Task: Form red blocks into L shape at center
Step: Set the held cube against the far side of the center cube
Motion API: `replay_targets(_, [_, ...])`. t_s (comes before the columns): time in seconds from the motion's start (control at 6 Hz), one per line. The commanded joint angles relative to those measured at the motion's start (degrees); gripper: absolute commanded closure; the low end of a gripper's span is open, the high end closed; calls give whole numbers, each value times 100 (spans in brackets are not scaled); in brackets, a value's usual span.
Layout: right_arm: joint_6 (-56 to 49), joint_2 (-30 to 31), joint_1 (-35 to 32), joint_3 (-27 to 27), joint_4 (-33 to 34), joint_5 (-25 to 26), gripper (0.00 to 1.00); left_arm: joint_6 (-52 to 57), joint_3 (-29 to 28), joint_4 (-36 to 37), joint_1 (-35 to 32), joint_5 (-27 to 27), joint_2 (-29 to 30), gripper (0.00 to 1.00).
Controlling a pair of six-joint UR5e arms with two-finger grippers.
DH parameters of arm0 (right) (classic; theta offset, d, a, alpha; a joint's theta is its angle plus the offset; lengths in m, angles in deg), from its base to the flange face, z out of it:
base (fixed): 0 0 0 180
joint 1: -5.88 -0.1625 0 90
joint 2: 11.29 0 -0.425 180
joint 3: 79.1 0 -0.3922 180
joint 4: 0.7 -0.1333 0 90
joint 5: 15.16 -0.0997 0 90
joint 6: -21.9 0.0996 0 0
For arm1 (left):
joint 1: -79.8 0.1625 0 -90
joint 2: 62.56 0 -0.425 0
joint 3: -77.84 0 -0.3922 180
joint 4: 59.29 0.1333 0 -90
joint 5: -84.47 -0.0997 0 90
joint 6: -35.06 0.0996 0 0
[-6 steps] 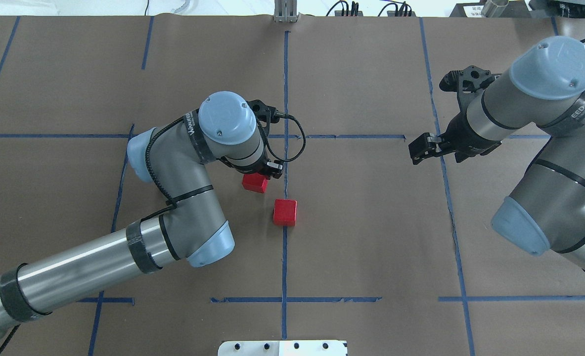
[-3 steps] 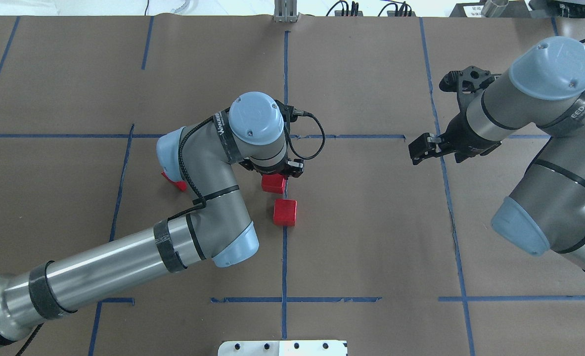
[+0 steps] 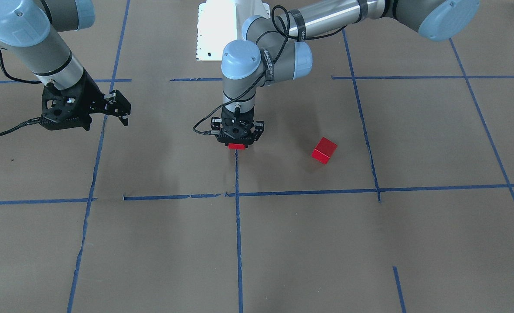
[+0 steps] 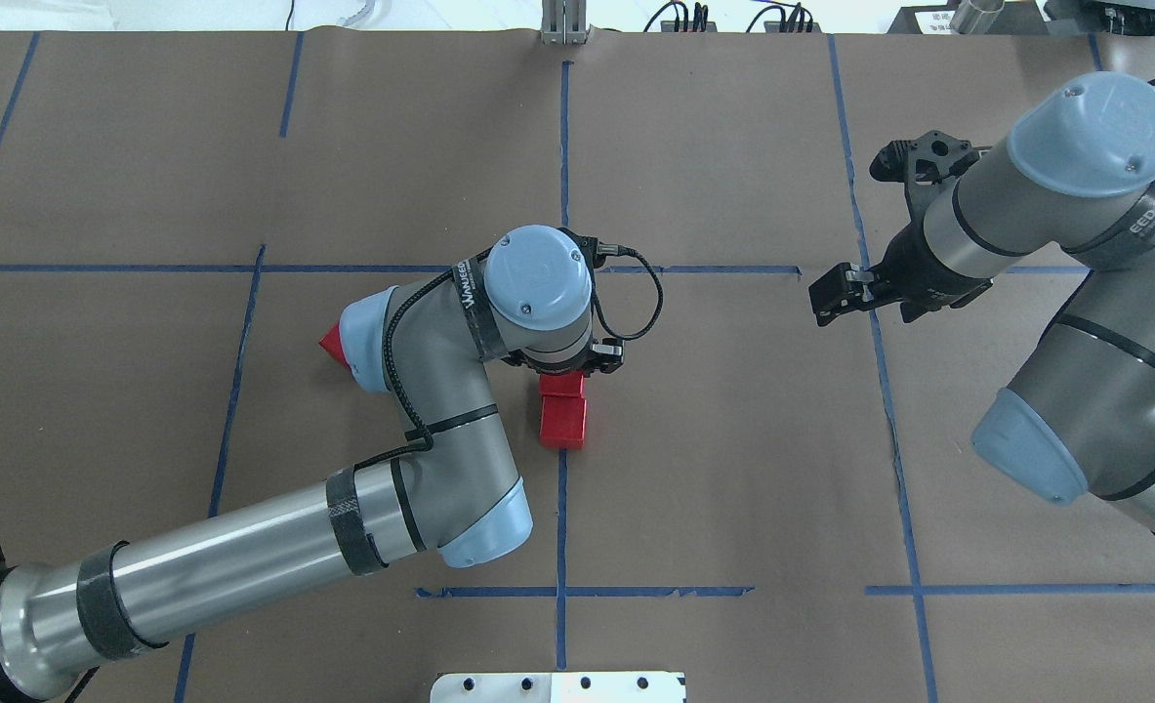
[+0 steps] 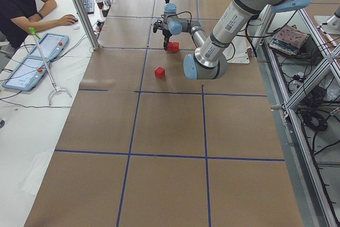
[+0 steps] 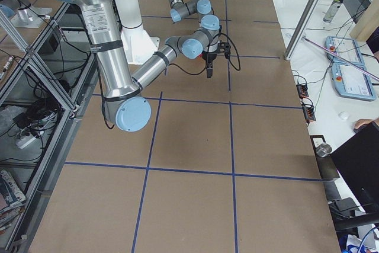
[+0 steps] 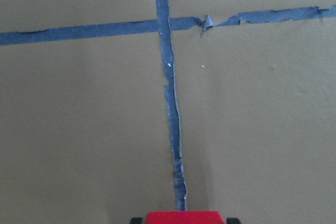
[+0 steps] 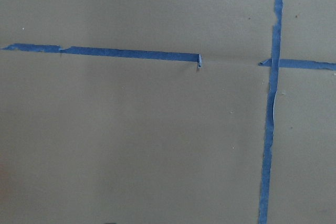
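My left gripper (image 4: 577,363) is shut on a red block (image 4: 562,384) and holds it low over the center's blue tape line (image 4: 561,488). The held block sits against the far side of a second red block (image 4: 563,422) that lies on that line. In the front view the held block (image 3: 237,146) shows under the left gripper (image 3: 237,142), which hides the second block. The left wrist view shows the held block's top (image 7: 184,217) at the bottom edge. A third red block (image 3: 324,150) lies alone on the robot's left, mostly behind my left arm in the overhead view (image 4: 333,342). My right gripper (image 4: 824,293) is open and empty, well to the right.
The brown paper table (image 4: 733,439) carries a grid of blue tape lines. A white base plate (image 4: 557,686) sits at the near edge. An operator (image 5: 21,3) sits at a side desk beyond the table's far edge, with tablets (image 5: 32,57).
My left gripper has carried its red block rightward to the center line, up against the second block. As the arm moved, the third block came into view. The right arm has not moved.
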Motion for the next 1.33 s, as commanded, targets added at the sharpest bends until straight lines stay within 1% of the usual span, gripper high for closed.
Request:
replay_targets(0.0, [0, -4, 6, 3, -6, -1, 0, -34, -5, 0, 50, -80, -4, 100])
replay_targets(0.17, [0, -4, 6, 3, 2, -1, 0, -34, -5, 0, 85, -89, -5, 100])
replay_targets(0.33, [0, -4, 15, 3, 2, -1, 0, -43, -5, 0, 102, -107, -5, 97])
replay_targets(0.5, [0, -4, 15, 3, 2, -10, 0, -43, -5, 0, 103, -107, -5, 90])
replay_targets(0.67, [0, -4, 15, 3, 2, -10, 0, -34, -5, 0, 103, -115, -5, 39])
replay_targets(0.83, [0, -4, 15, -6, 2, -1, 0, -25, 3, 0, 103, -176, -5, 0])
replay_targets(1.17, [9, -13, 15, 3, 2, -10, 0, -25, 73, 9, 94, -186, 4, 0])
